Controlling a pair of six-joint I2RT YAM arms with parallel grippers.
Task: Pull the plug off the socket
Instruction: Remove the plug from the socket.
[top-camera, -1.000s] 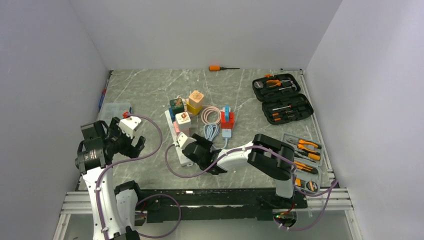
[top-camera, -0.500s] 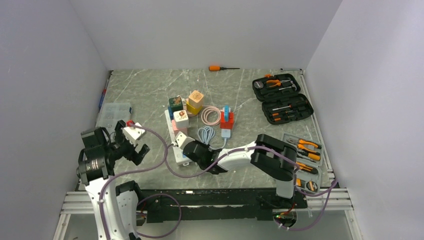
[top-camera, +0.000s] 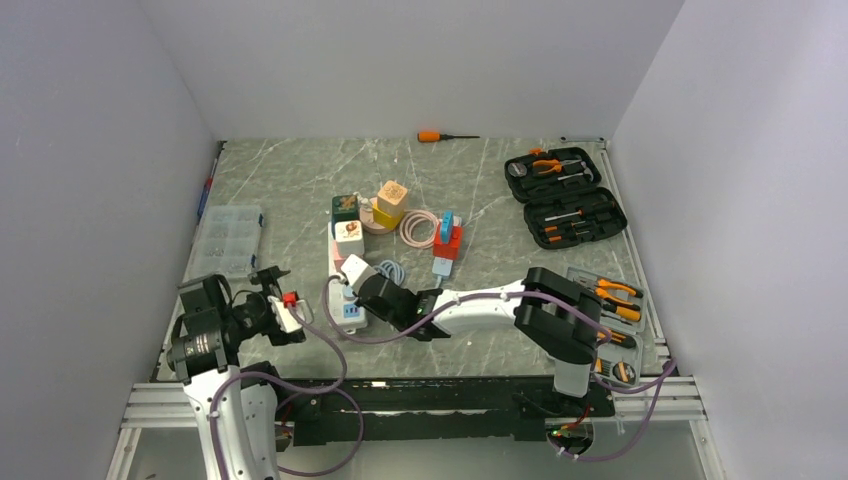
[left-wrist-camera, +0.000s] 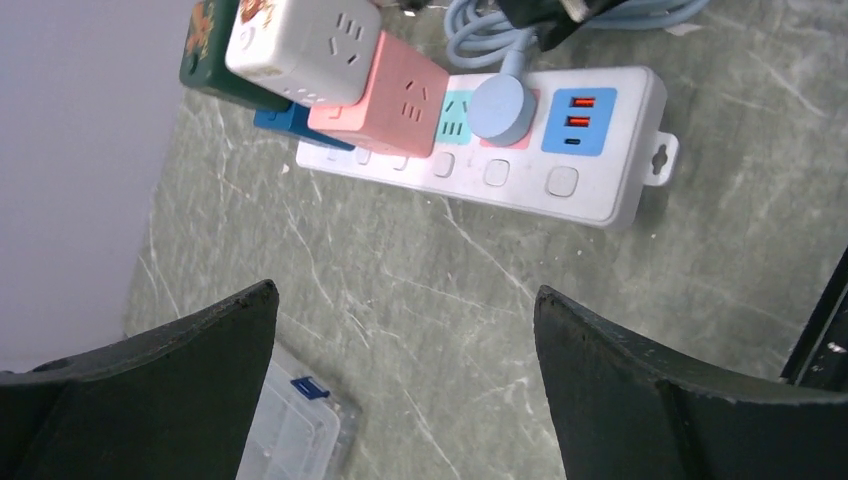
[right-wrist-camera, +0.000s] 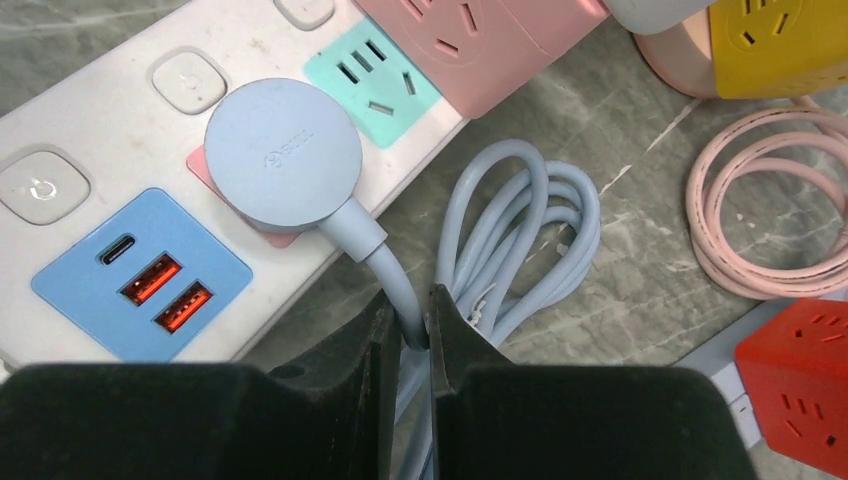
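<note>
The socket (right-wrist-camera: 95, 115) is a long white power strip (left-wrist-camera: 600, 185) lying near the table's middle (top-camera: 335, 250). A round light-blue plug (right-wrist-camera: 283, 153) sits in its pink outlet, next to the blue USB panel (left-wrist-camera: 503, 105). My right gripper (right-wrist-camera: 410, 312) is shut on the plug's blue cable (right-wrist-camera: 385, 265) just below the plug, low over the strip's near end (top-camera: 368, 288). My left gripper (left-wrist-camera: 405, 295) hangs open over bare table left of the strip (top-camera: 283, 305), holding nothing. Pink (left-wrist-camera: 385, 95), white (left-wrist-camera: 300, 40) and green (left-wrist-camera: 205, 50) cube adapters stand in the strip's far outlets.
The blue cable's coil (right-wrist-camera: 530, 230) lies beside the strip. A pink coiled cable (top-camera: 418, 228) and a red cube adapter (top-camera: 447, 240) sit right of it. A clear plastic box (top-camera: 228, 238) is at left, tool cases (top-camera: 565, 195) at right, a screwdriver (top-camera: 440, 135) at the back.
My right gripper has closed on the blue cable. The left arm has swung round, its wrist now pointing at the strip. The strip and its cubes have shifted left.
</note>
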